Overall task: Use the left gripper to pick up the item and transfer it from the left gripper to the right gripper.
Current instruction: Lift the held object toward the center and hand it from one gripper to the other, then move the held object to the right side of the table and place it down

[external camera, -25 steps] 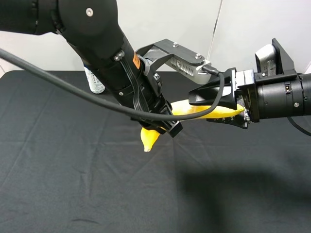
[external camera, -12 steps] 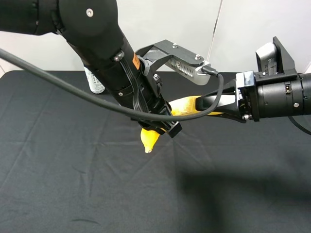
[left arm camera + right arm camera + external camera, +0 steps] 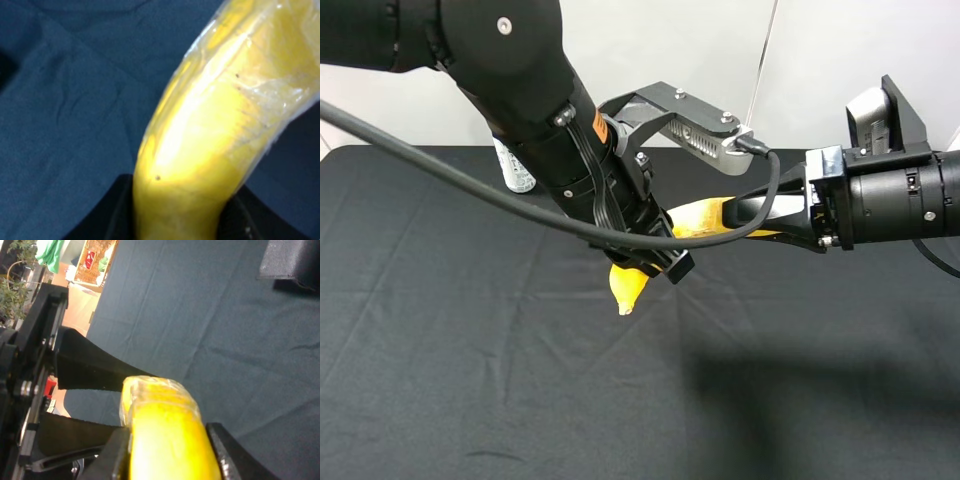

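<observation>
The yellow banana (image 3: 628,285), wrapped in clear film, hangs in the air above the black table (image 3: 470,380). My left gripper (image 3: 660,258) is shut on its lower half, and the tip pokes out below the fingers. My right gripper (image 3: 745,220) reaches in from the right and is shut on the banana's upper end. In the left wrist view the banana (image 3: 210,125) fills the frame between two black fingers (image 3: 107,212). In the right wrist view the banana (image 3: 165,435) sits between that gripper's fingers (image 3: 227,455).
A white bottle (image 3: 513,165) stands at the back of the table, mostly hidden behind my left arm. The black cloth spreads out on all sides below the grippers. A white wall lies behind.
My right gripper's fingers have closed from wide open onto the banana's upper end. The left arm and the banana have stayed in place.
</observation>
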### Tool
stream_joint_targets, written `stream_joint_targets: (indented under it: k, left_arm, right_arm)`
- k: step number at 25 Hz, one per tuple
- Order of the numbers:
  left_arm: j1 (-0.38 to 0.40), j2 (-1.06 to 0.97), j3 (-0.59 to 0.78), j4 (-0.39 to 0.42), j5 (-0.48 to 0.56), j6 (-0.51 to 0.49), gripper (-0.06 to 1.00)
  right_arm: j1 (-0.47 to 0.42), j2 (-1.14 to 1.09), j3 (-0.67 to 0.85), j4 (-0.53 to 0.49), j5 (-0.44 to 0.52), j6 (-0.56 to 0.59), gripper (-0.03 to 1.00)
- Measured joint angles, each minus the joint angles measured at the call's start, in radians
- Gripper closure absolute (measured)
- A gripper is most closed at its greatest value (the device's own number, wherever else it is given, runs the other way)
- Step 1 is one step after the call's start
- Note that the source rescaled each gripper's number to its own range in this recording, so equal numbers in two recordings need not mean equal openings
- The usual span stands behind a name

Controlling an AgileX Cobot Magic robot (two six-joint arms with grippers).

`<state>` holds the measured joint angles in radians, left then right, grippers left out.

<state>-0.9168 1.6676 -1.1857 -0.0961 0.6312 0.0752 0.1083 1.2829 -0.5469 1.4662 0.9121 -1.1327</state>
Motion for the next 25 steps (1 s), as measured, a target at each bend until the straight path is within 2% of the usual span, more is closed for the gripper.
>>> stream_joint_targets:
  k: [1,2,3,5,6,8,10,14,21,25]
  left_arm:
    - [0.000,0.000,0.000,0.000,0.001,0.000,0.94]
    - [0.000,0.000,0.000,0.000,0.001,-0.003,0.89]
    - [0.000,0.000,0.000,-0.001,0.001,-0.006,0.73]
    - [0.000,0.000,0.000,-0.001,0.001,-0.023,0.32]
    - [0.000,0.000,0.000,-0.001,0.002,-0.027,0.17]
    - [0.000,0.000,0.000,0.000,0.002,-0.029,0.04]
    - [0.000,0.000,0.000,0.000,0.002,-0.029,-0.02]
    - [0.000,-0.001,-0.002,0.001,0.032,-0.028,-0.05]
    - [0.000,-0.091,-0.046,0.050,0.211,-0.021,-0.06]
    - [0.000,-0.173,-0.047,0.096,0.312,-0.065,-0.06]
  right_arm:
    - [0.000,0.000,0.000,0.000,0.000,0.000,0.96]
    - [0.000,0.000,0.000,0.000,0.001,0.000,0.96]
    - [0.000,0.000,0.000,0.000,0.001,0.000,0.97]
    - [0.000,0.000,0.000,-0.001,0.001,0.000,0.97]
    - [0.000,0.000,0.000,-0.001,0.001,0.000,0.97]
    - [0.000,0.000,0.000,-0.001,0.001,-0.001,0.97]
    - [0.000,0.000,0.000,-0.001,0.001,-0.001,0.97]
    - [0.000,0.000,0.000,-0.001,0.001,-0.001,0.97]
    - [0.000,0.000,0.000,-0.001,-0.001,0.000,0.97]
    - [0.000,0.000,0.000,0.000,-0.009,0.000,0.97]
